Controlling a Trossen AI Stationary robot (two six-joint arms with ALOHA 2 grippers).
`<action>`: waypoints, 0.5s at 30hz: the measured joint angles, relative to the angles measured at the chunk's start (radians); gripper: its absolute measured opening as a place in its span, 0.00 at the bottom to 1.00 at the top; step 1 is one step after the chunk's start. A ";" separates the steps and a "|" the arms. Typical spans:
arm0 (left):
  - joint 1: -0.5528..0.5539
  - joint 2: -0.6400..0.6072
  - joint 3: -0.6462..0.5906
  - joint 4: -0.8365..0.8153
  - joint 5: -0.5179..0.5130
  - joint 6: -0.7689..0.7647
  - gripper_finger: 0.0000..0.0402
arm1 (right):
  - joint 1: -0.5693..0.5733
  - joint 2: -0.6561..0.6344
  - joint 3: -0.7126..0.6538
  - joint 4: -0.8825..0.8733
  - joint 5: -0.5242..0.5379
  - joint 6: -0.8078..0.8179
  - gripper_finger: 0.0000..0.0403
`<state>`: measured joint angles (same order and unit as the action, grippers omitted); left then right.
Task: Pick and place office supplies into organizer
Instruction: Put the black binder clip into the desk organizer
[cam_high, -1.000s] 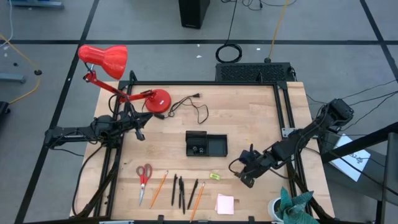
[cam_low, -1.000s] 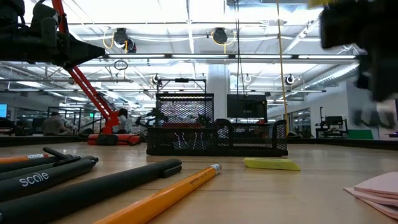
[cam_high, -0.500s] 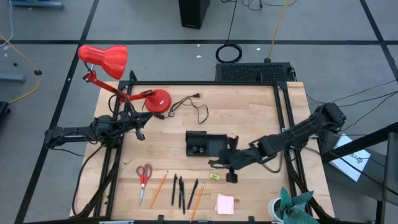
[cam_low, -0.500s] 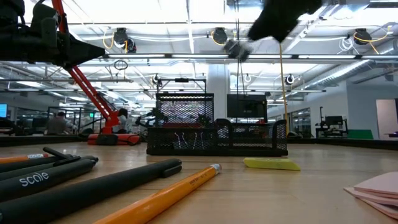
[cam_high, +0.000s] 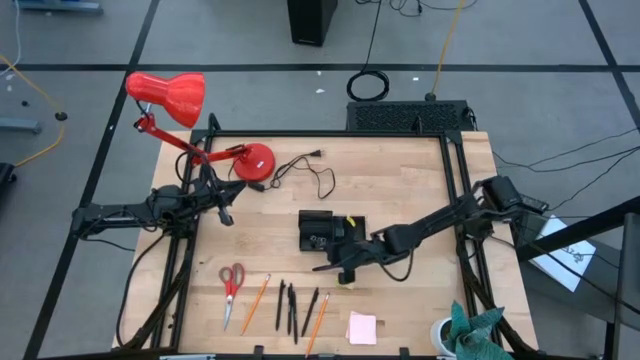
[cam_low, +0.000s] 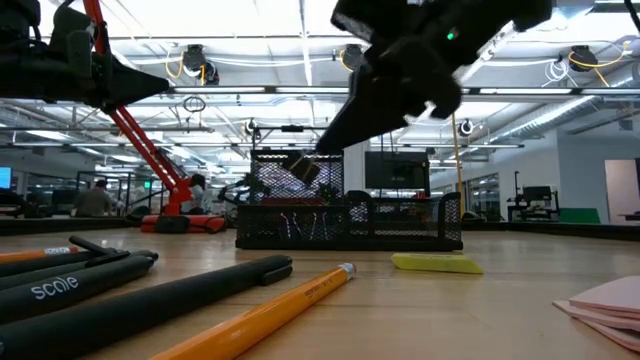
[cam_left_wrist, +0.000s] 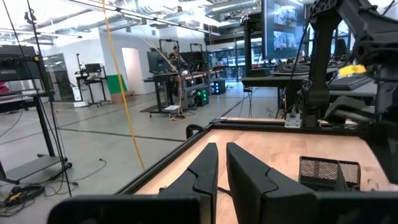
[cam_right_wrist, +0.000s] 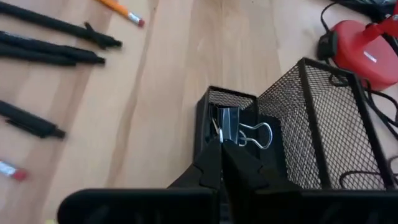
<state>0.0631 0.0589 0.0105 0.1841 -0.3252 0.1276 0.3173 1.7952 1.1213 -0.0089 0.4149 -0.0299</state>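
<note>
The black mesh organizer stands mid-table. My right gripper hovers over its low end compartment, shut on a small dark binder clip. Along the near edge lie red-handled scissors, orange pencils, dark pens and the pink sticky pad. The small yellow item lies flat near the organizer. My left gripper waits shut at the table's left side. My right gripper pinches the binder clip's dark body between its two fingertips. Its fingers slant down from the table's right side. The clip is lifted clear, tilted, above the organizer's low compartment. Its wire handles stick out to one side.
A red desk lamp with its base and black cord takes up the far left. A potted plant with green leaves sits at the near right corner. Bare wood lies right of the organizer.
My right gripper has swung from the table's near right, beside the yellow item, leftward and toward the far edge to the organizer. The supplies on the table have stayed put.
</note>
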 joint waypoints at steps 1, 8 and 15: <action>0.000 0.000 0.000 -0.001 0.000 0.000 0.10 | -0.008 0.010 0.000 0.013 0.001 -0.001 0.00; 0.000 0.000 0.000 -0.002 0.000 -0.001 0.10 | -0.060 0.038 0.000 0.041 0.004 0.006 0.00; 0.000 0.000 0.000 -0.002 0.000 -0.001 0.10 | -0.098 0.038 -0.001 0.022 -0.062 0.022 0.00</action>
<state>0.0631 0.0586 0.0105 0.1825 -0.3252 0.1268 0.2193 1.8332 1.1201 0.0133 0.3532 -0.0078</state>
